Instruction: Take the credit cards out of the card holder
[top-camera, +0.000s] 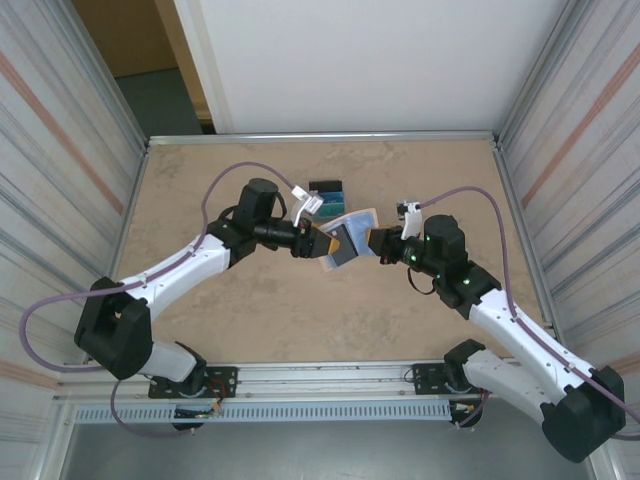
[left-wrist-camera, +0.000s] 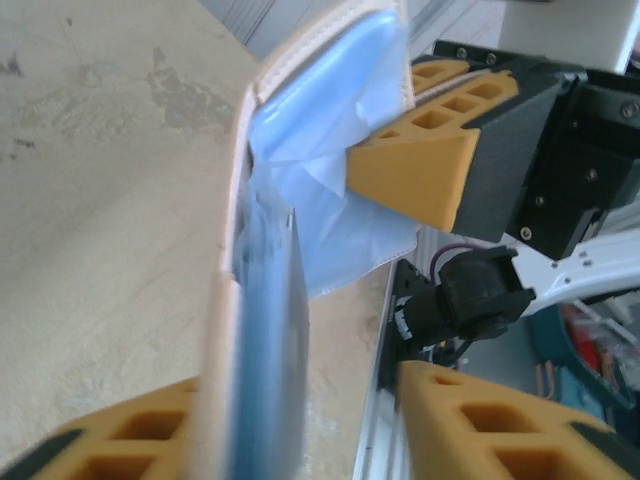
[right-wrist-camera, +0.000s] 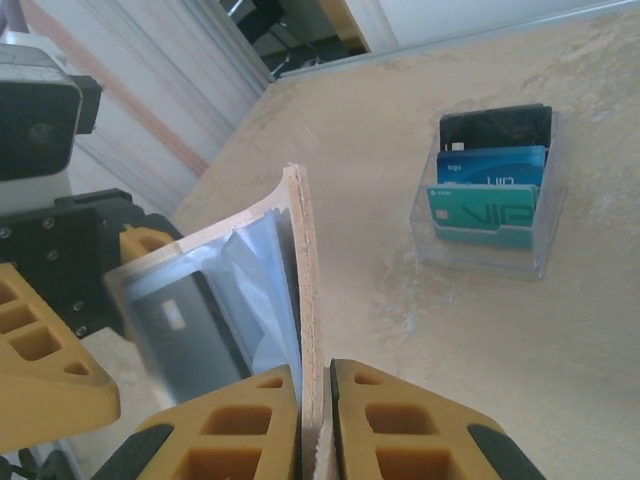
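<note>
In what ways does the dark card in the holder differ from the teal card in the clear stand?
Colour: the dark card is grey-black; the teal card has pale lettering. Place: the dark card sits in the pale blue pocket of the holder, which the right gripper pinches; the teal card stands in the stand on the table, before two other cards. Both are flat rectangular cards.

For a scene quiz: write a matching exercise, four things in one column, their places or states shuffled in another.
1 tan folding card holder
2 dark grey plastic card
3 teal plastic card
4 right gripper

a in the clear plastic stand
b shut on a tan flap
c unfolded, lining showing
d in the pale blue pocket

Pairs: 1-c, 2-d, 3-a, 4-b.
</note>
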